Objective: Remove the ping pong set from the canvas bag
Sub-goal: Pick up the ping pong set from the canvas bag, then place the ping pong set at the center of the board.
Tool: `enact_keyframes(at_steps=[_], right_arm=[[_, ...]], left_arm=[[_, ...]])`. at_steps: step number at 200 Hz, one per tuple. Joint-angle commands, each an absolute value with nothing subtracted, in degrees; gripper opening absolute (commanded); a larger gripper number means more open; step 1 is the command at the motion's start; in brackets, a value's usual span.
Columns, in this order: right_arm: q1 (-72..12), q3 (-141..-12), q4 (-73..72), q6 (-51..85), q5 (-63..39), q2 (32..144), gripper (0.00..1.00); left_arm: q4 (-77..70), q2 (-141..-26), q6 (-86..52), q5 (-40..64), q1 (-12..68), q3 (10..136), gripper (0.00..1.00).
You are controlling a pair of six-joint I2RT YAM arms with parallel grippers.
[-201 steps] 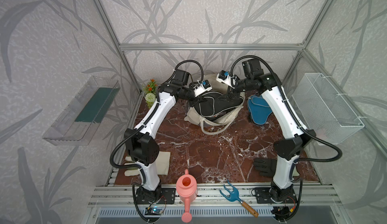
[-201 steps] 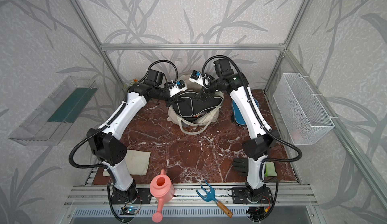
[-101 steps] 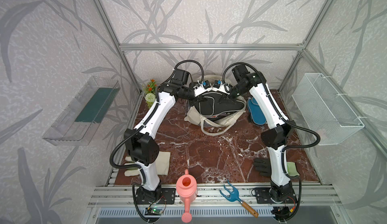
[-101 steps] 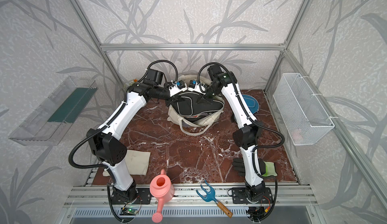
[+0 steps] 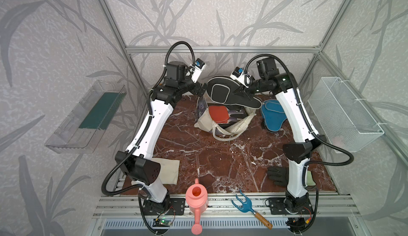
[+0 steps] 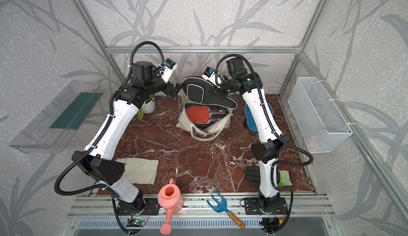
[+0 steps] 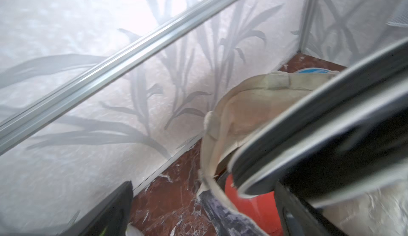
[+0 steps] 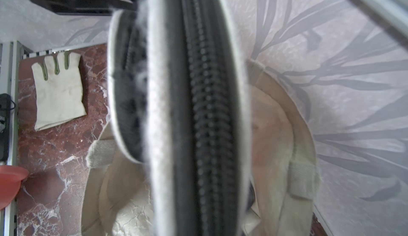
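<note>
— Over the canvas bag (image 5: pixel 238 124), at the back of the tabletop (image 5: pixel 209 157), what is that dark shape?

— A black case (image 5: pixel 220 91), paddle-shaped with pale piping, lifted clear of the bag's mouth and sloping down to the right in both top views. The right end effector (image 5: pixel 239 90) is clamped on it near the neck, where the round part narrows to the handle.

— And the right wrist view?

— The case's zip edge fills the middle of it; the fingers are out of sight there.

— What about the left end effector (image 5: pixel 201 89)?

— Its jaws stand wide apart, just beside the round end of the case, gripping nothing. In the left wrist view one finger (image 7: pixel 110 210) shows well away from the piped edge of the case.

— Is anything left in the bag?

— A red paddle (image 5: pixel 217 113) lies inside against the quilted lining, with darker things beside it that I cannot make out.

— Anything already out?

— A blue case (image 5: pixel 272 115) lies flat on the tabletop just to the right of the bag. Nearer the front are a cream glove (image 5: pixel 167 171), a black glove (image 5: pixel 278 176), a pink watering can (image 5: pixel 196 198) and a blue hand rake (image 5: pixel 242 204).
</note>
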State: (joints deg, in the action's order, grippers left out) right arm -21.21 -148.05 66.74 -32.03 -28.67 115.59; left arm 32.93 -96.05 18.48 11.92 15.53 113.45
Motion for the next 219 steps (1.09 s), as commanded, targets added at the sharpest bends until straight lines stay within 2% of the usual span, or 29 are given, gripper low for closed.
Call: enact_keyframes(at_steps=[1, 20, 56, 77, 120, 153, 177, 219], right_arm=[[-18.1, -148.6, 60.1, -23.5, -30.4, 108.4, 0.00], [-15.8, -147.5, 57.8, -19.2, -28.2, 105.8, 0.00], [-12.8, -142.5, 55.4, -13.3, -17.2, 99.8, 0.00], [-12.5, -133.1, 51.8, -11.1, -8.5, 91.7, 0.00], [-9.7, -109.9, 49.4, -5.3, -1.2, 74.8, 0.00], [-8.4, -87.1, 49.8, 1.3, 1.0, 61.5, 0.00], [-4.5, -71.7, 50.5, 7.4, -2.5, 54.5, 0.00], [0.6, -57.0, 51.0, 14.7, -7.7, 46.6, 0.00]], left_arm=[[36.4, -97.2, 10.3, 2.2, 14.7, 115.0, 0.99], [37.8, -97.7, 7.7, 1.4, 14.7, 114.0, 0.99], [42.2, -100.8, 3.9, 3.4, 14.7, 114.8, 0.99], [43.0, -103.0, 3.1, 8.6, 14.8, 115.5, 0.99], [43.9, -107.6, -0.1, 15.3, 14.9, 119.5, 0.99], [44.5, -109.0, -1.5, 19.4, 15.1, 120.8, 0.99], [43.5, -107.9, -2.1, 19.9, 15.3, 119.0, 0.99], [42.8, -106.6, -3.3, 18.6, 15.4, 117.1, 0.99]])
